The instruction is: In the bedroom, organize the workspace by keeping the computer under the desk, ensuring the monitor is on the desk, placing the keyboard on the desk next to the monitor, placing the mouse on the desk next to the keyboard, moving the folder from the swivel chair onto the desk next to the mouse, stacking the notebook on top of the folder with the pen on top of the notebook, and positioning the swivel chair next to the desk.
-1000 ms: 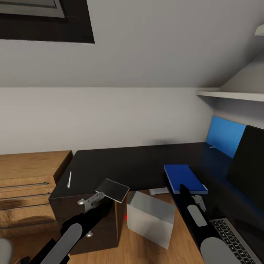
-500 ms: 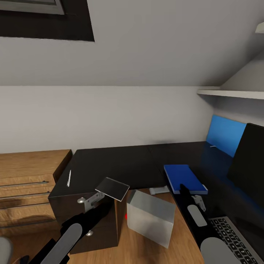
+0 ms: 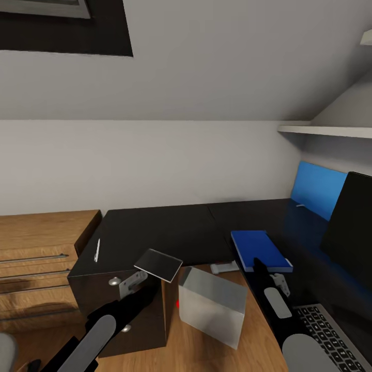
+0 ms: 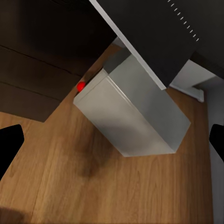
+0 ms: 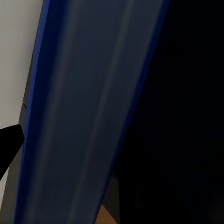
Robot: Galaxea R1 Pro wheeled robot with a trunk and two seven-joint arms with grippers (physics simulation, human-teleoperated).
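1. The notebook (image 3: 158, 265) is a thin dark grey rectangle with a greyish sheen, resting at the near edge of the desk (image 3: 170, 230) and jutting over it, its low edge at the tip of the left gripper (image 3: 138, 277). It looks light and stiff, so I judge an edge pinch enough; the smooth cover may slip or swing if gripped too near a corner.
2. The left gripper is empty and only overlaps the notebook's edge in the head view. In the left wrist view a flat dark slab with a pale rim crosses overhead, likely the same notebook, with the black fingertips (image 4: 9, 144) set wide at the sides.
3. The folder (image 3: 260, 250) lies flat on the glossy black top, bright blue with pale edges, rigid-looking and broad enough to bear a stack. The right gripper (image 3: 258, 266) sits at its near edge; whether its jaws are spread or closed I cannot tell. The right wrist view looks along the folder's blue face (image 5: 88, 116).
4. The pen (image 3: 97, 251), a thin white-silver stick, rests on the desk's left wing, well apart from the folder. It is likely to roll.
5. The computer (image 3: 213, 306), a pale matte box with a red light, stands on the wooden floor (image 3: 196, 356) beside the black drawers.
6. The monitor (image 3: 350, 227) and keyboard (image 3: 330, 333) sit at the right.
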